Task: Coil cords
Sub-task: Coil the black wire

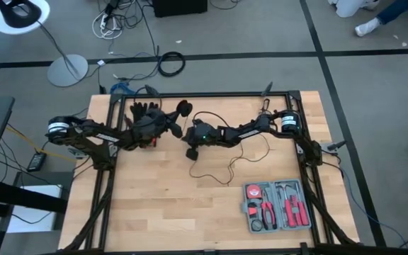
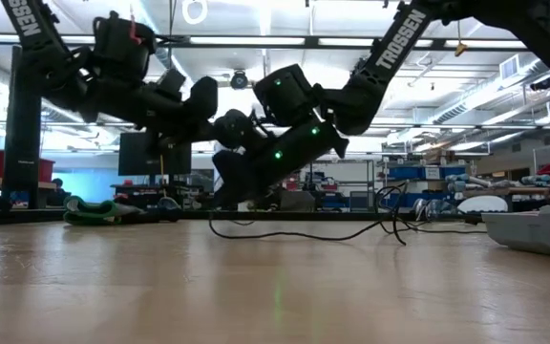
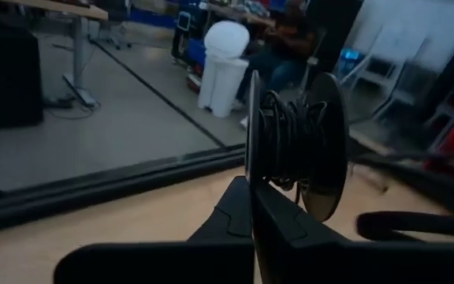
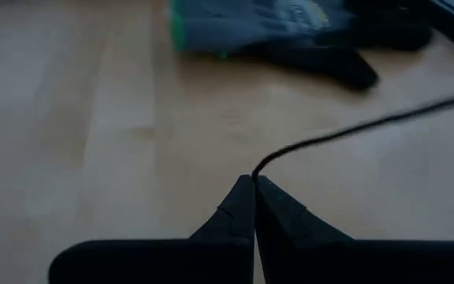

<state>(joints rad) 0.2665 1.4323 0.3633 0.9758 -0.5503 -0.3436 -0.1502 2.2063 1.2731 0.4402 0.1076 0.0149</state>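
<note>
The cord is a thin black wire [image 1: 227, 174] that lies in loose loops on the wooden table, in the middle and toward the right. Part of it is wound on a small black two-disc spool [image 3: 292, 140]. The spool [image 1: 183, 108] is up in the air near the table's far edge. My left gripper [image 3: 252, 183] is shut on it. A little nearer, my right gripper [image 4: 254, 180] is shut on the wire, low over the table [image 1: 190, 154]. In the low view both grippers meet mid-table, with the wire [image 2: 351, 232] trailing along the boards. My left gripper pinches one disc of the spool at its rim [image 3: 251, 162] between its two fingers. The disc stands edge-on between the fingertips. The fingers come in level from the table's left. The spool is lifted clear of the table. My right gripper pinches the wire [image 4: 256, 173] at its fingertips. It comes from the table's right, slanting down. From the pinch the wire [image 4: 385, 120] leads away just over the boards.
A black glove with a green cuff [image 1: 144, 110] lies at the far left, close behind the left gripper. An open grey tool case [image 1: 278, 206] sits at the near right. The near left half of the table is bare wood [image 1: 161, 205].
</note>
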